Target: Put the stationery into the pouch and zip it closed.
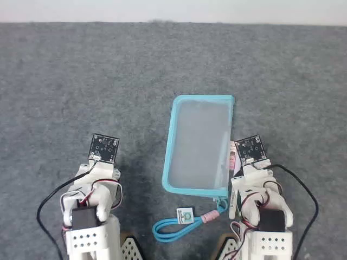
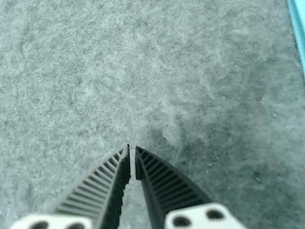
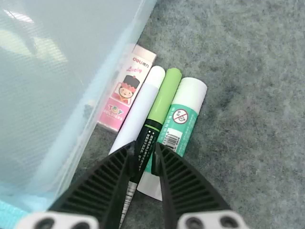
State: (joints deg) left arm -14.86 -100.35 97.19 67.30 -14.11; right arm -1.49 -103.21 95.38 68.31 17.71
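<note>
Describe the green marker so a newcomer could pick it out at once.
Find the blue-edged pouch; four items lie side by side along its edge nearest the right arm. The marker is third from the pouch, between a white tube and a green-labelled glue stick. It alone has a bright green cap and dark barrel.
</note>
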